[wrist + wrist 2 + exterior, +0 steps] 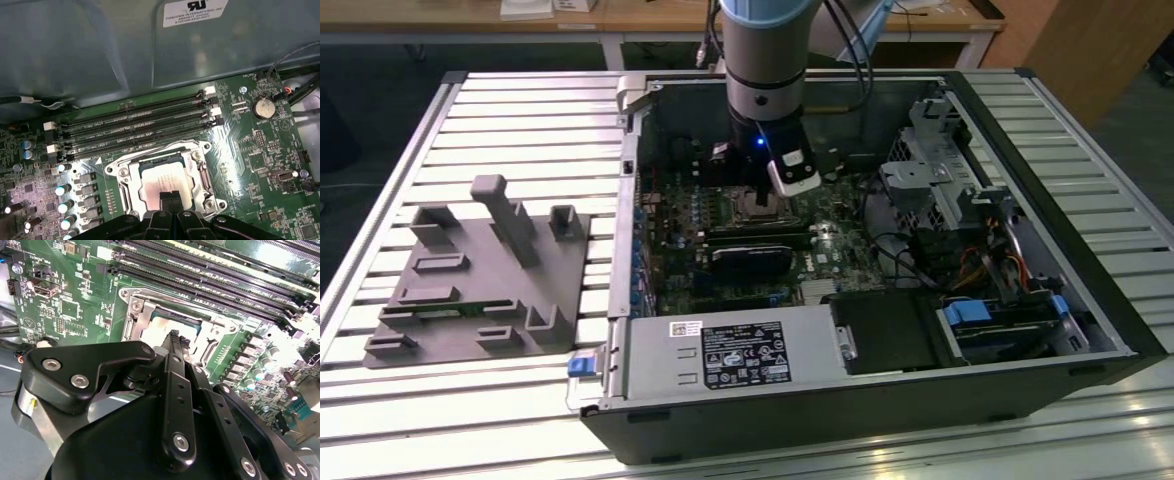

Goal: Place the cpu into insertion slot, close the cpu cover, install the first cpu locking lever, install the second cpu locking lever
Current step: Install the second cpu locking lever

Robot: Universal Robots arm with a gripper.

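Nearest us, our gripper [171, 196] is clenched and empty, tips at the six o'clock edge of the cpu [164, 182], which lies in the insertion slot [197, 172] under the lowered cpu cover [131, 172]. We judge steady, square pressure best. Beyond, at twelve o'clock, run the memory slots [140, 125].

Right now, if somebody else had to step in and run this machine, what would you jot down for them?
Gripper: fingers together, holding nothing, tips just above the cpu.
Cpu: lying in the insertion slot on the motherboard, inside the open computer case.
Cpu cover: appears to be down, framing the chip in both wrist views.
Done: chip placed; cover seemingly closed.
Left: I can't tell whether either locking lever is latched, so check both.
Memory slots sit just beside the socket.
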